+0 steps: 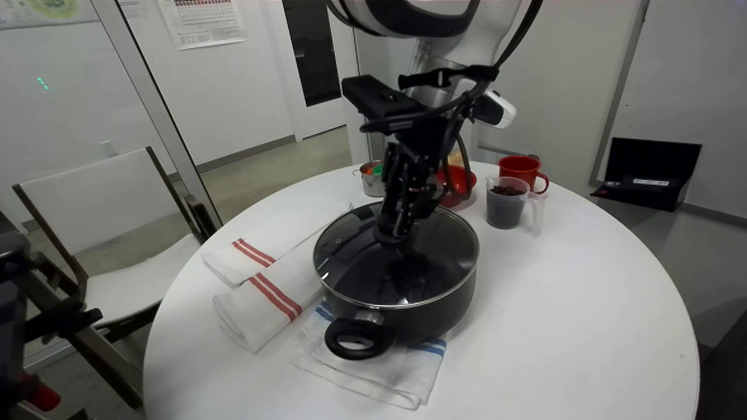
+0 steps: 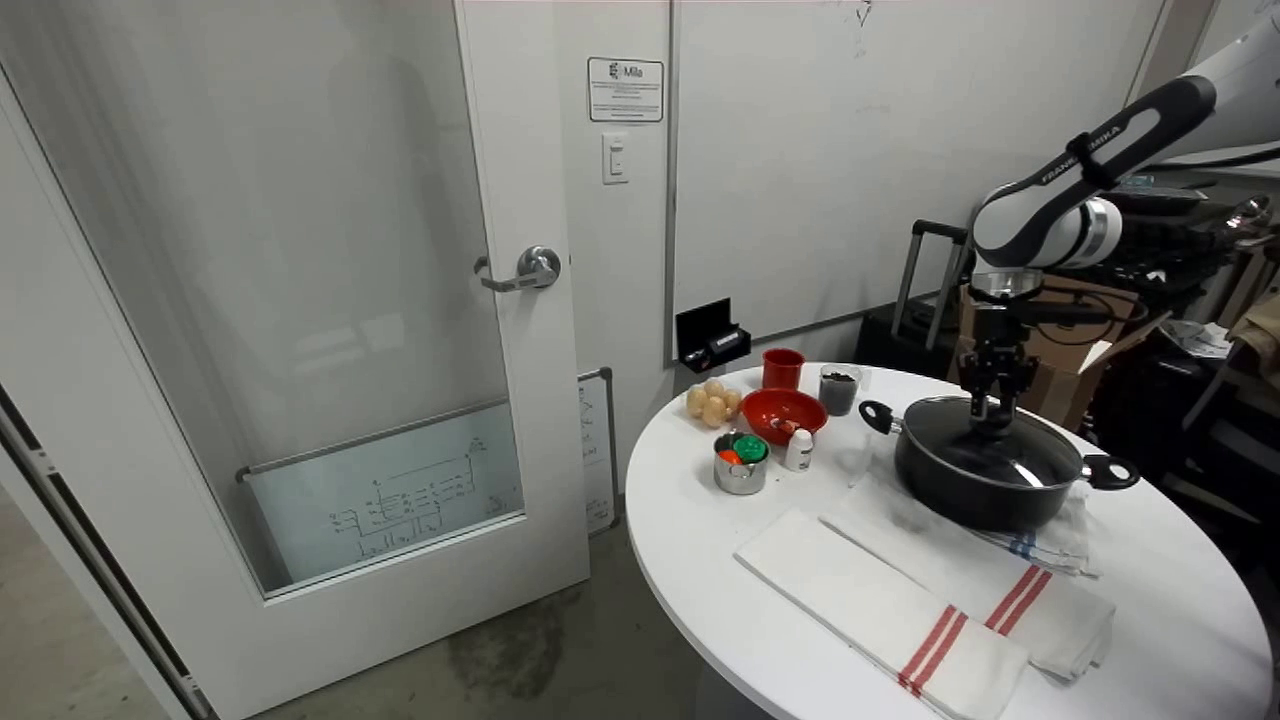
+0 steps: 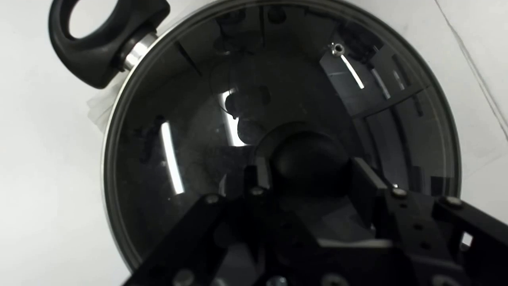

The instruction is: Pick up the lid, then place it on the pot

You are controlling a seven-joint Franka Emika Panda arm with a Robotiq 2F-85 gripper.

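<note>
The lid [image 1: 362, 274] is round dark-looking glass with a thin metal rim. It lies on the black pot [image 1: 426, 321], its rim level with the pot's rim all round as far as I can see. The lid [image 2: 945, 440] and pot [image 2: 960, 495] also show in an exterior view, with both loop handles. My gripper [image 1: 400, 227] points down at the lid's centre. In the wrist view the fingers [image 3: 307, 172] stand on both sides of the dark knob [image 3: 309, 157], and both pads appear to touch it. One pot handle [image 3: 107, 47] shows at upper left.
The pot stands on a white cloth with blue stripes [image 1: 373, 373]. Red-striped towels [image 1: 262, 297] lie beside it. A clear measuring cup [image 1: 505, 207], a red mug [image 1: 519, 168], a red bowl [image 2: 760, 405], a metal cup [image 2: 740, 475] and a white bottle [image 2: 799, 452] stand near the table's edge.
</note>
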